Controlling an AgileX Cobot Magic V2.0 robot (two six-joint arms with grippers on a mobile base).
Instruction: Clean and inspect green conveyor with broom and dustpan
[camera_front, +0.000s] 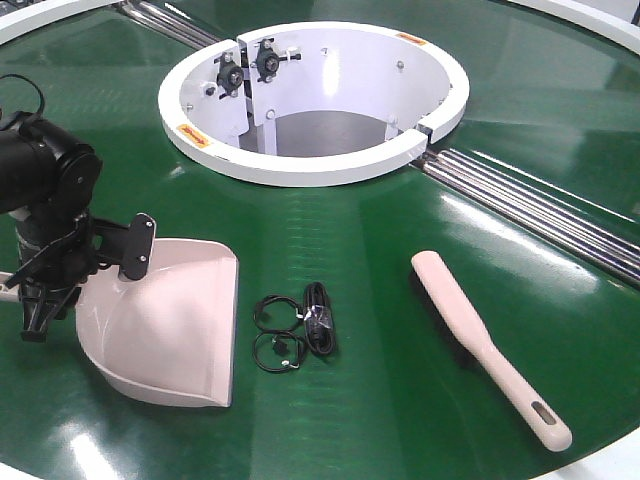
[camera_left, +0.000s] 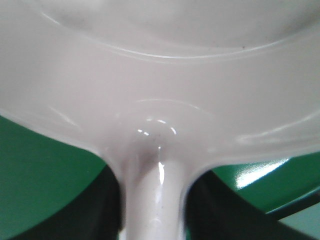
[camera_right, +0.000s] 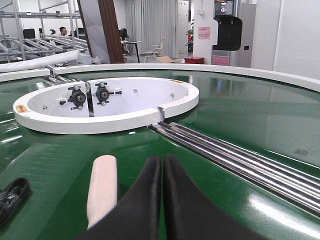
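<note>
The beige dustpan (camera_front: 175, 325) lies at the left of the green conveyor (camera_front: 400, 330), its flat lip facing right. My left gripper (camera_front: 72, 270) is at its back wall, shut on the handle. In the left wrist view the dustpan (camera_left: 160, 75) fills the frame, and its handle runs down between the two black fingers (camera_left: 100, 210) of my left gripper (camera_left: 152, 212). The slim beige broom (camera_front: 488, 345) lies loose at the right. My right gripper (camera_right: 162, 167) is shut on nothing, held level well above the belt's height at the near side. It does not show in the front view.
Black cable rings and a small black bundle (camera_front: 297, 325) lie between dustpan and broom. A white ring-shaped opening (camera_front: 300, 165) sits at the back centre. Silver roller rails (camera_front: 545, 210) run from it to the right. The belt's white rim (camera_front: 620, 460) is near the broom's handle end.
</note>
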